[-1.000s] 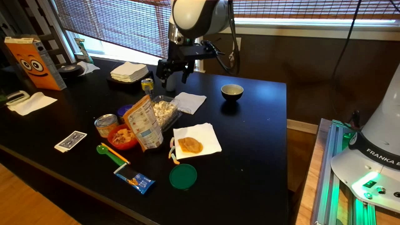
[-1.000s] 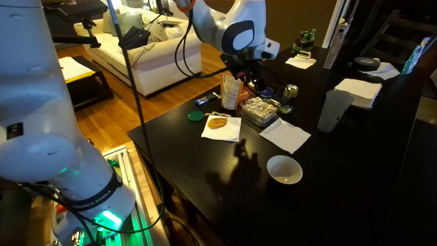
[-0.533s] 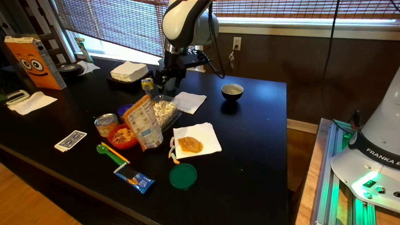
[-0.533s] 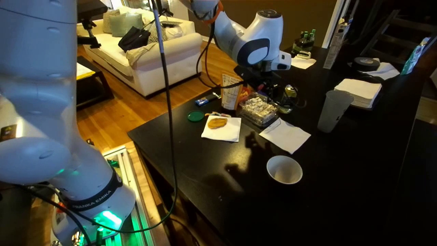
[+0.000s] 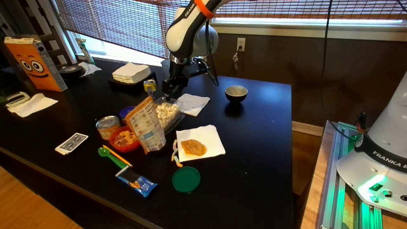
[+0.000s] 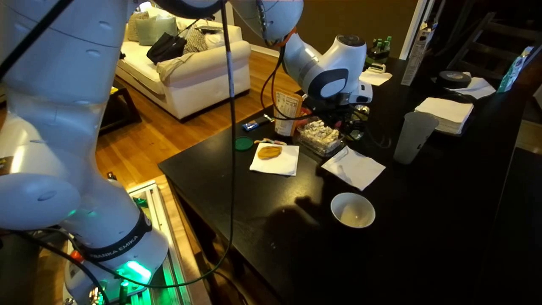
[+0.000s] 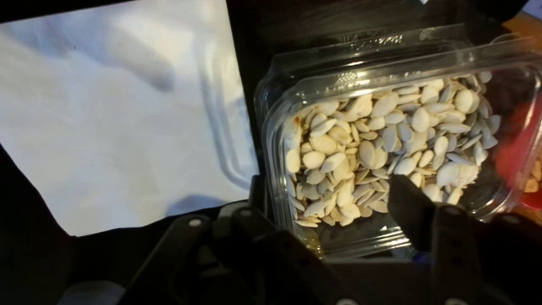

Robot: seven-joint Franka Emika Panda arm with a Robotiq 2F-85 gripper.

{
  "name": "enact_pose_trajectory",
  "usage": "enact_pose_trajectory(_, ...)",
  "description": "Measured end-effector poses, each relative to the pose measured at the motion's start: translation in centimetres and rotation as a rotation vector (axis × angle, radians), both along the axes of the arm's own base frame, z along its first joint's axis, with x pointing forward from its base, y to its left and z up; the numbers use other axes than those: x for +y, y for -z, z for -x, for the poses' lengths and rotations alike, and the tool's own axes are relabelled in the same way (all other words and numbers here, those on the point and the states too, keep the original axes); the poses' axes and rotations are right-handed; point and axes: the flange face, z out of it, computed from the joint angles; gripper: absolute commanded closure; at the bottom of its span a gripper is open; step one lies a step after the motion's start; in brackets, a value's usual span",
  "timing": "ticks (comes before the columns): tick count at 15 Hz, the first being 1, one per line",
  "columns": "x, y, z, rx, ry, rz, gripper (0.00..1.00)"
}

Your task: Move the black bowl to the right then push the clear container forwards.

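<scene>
The black bowl stands upright on the dark table, dark outside and pale inside, in both exterior views [image 5: 235, 97] [image 6: 352, 212]. It is out of the wrist view. The clear container, a see-through tub full of pale seeds, shows in both exterior views [image 5: 168, 114] [image 6: 321, 135]. It fills the right of the wrist view [image 7: 372, 148]. My gripper [image 7: 330, 186] is open and holds nothing. It is low at the container's far end in an exterior view [image 5: 171, 91]. One finger lies along the container's side wall, the other over the seeds; I cannot tell whether they touch it.
An upright snack bag [image 5: 147, 127] stands against the container's near side, with a red bowl [image 5: 124, 144] and a can [image 5: 108, 127] beside it. A white napkin [image 6: 355, 167] lies beside the container. A tall cup [image 6: 416, 137] and a yellow can [image 5: 149, 86] stand behind.
My gripper has come down over the table to the container, and its fingers are lower than before. The bowl and the container have not moved.
</scene>
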Motion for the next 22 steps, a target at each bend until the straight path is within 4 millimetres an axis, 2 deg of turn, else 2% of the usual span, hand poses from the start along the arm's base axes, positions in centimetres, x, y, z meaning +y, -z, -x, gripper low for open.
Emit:
enact_pose_trajectory(5,-0.6,1.8,-0.9,0.004,-0.024,-0.013,0.42)
enact_pose_trajectory(6,-0.7,2.1,-1.0,0.004,-0.026,-0.015,0.37)
enact_pose_trajectory(8,-1.1,2.5,-1.3,0.004,-0.029,-0.018,0.43)
enact_pose_trajectory(10,-1.5,2.8,-1.4,0.004,-0.028,-0.020,0.58)
enact_pose_trajectory(15,-2.0,2.8,-1.8,-0.005,-0.035,-0.030,0.81)
enact_pose_trajectory(16,-2.1,2.7,-1.8,-0.007,-0.036,-0.033,0.76)
enact_pose_trajectory(18,-2.2,2.7,-1.8,-0.002,-0.044,-0.038,0.76)
enact_pose_trajectory(19,-2.2,2.7,-1.7,0.003,-0.049,-0.040,0.80)
enact_pose_trajectory(20,-2.3,2.8,-1.6,0.012,-0.054,-0.042,0.91)
enact_pose_trajectory(22,-2.4,3.1,-1.5,0.025,-0.063,-0.045,0.97)
